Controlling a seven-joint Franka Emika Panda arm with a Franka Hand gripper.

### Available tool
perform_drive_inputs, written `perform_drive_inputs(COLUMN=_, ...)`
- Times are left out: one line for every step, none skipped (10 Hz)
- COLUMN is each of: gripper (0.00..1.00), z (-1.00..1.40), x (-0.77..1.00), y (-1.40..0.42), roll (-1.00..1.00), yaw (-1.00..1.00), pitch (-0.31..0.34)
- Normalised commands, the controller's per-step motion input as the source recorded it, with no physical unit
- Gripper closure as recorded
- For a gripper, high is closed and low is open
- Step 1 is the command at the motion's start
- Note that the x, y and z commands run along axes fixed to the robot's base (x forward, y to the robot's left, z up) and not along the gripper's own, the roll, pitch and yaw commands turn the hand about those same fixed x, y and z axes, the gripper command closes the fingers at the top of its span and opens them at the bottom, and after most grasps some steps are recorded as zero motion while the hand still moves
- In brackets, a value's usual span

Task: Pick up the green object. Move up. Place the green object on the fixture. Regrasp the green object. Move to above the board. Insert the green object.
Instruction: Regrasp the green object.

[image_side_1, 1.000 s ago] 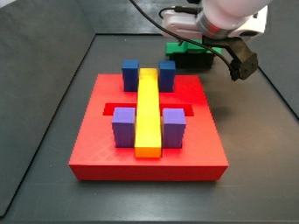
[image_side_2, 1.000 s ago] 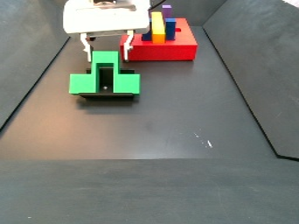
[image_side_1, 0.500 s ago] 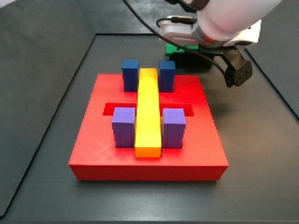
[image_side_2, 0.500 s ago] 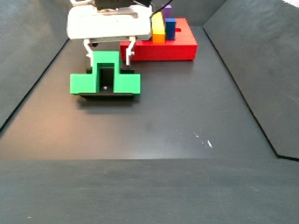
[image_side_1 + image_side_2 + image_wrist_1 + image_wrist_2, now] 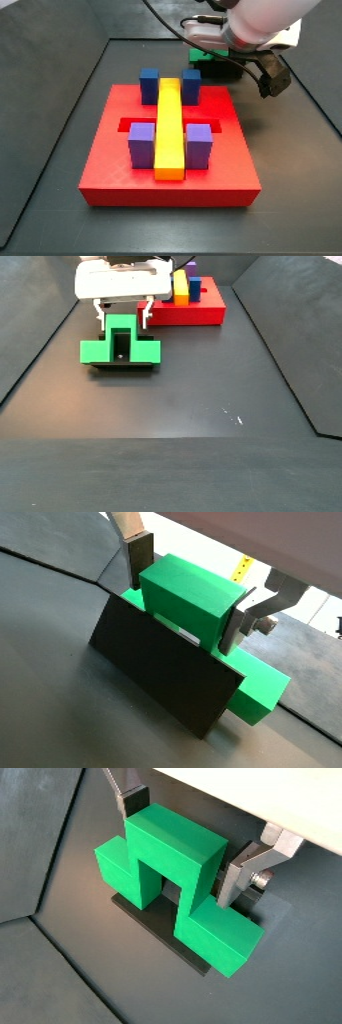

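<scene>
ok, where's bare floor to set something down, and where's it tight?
Free: the dark floor in front of the green object, out to the near edge, and the strip beside the board. Crowded: the back, where the gripper straddles the green object's raised block on the fixture, close to the board.

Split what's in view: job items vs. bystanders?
Job:
- green object, sitting on the fixture
- gripper, fingers either side of its raised block
- board

Bystanders:
- yellow bar, blue blocks and purple blocks, all on the board
</scene>
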Motion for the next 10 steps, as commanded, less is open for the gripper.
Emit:
perform_drive_inputs(gripper=0.0, z=0.0, x=0.0, y=0.05, roll=0.0, yaw=0.01, pitch=0.0)
perform_drive_inputs(gripper=0.0, z=0.0, x=0.01, y=0.07, roll=0.0, yaw=0.01, pitch=0.0)
perform_drive_inputs(gripper=0.0, z=0.01, x=0.04, y=0.05, roll=0.0, yaw=0.03, pitch=0.029)
perform_drive_inputs(gripper=0.0, z=0.08, x=0.05, y=0.03, roll=0.0, yaw=0.04, pitch=0.051)
perform_drive_inputs(gripper=0.0, z=0.06, x=0.0, y=0.01, roll=-0.01, yaw=0.04, pitch=0.02)
perform_drive_inputs(gripper=0.0, z=0.0, x=0.0, y=0.0, roll=0.0, yaw=0.0, pitch=0.0)
perform_drive_inputs(gripper=1.0, z=0.0, x=0.0, y=0.0, roll=0.0, yaw=0.0, pitch=0.0)
perform_drive_inputs(gripper=1.0, z=0.0, x=0.0, y=0.0, roll=0.0, yaw=0.0, pitch=0.0)
perform_drive_inputs(gripper=1.0, z=0.0, x=0.0, y=0.0, roll=0.0, yaw=0.0, pitch=0.0)
perform_drive_inputs(gripper=1.0, z=0.0, x=0.0, y=0.0, roll=0.0, yaw=0.0, pitch=0.0)
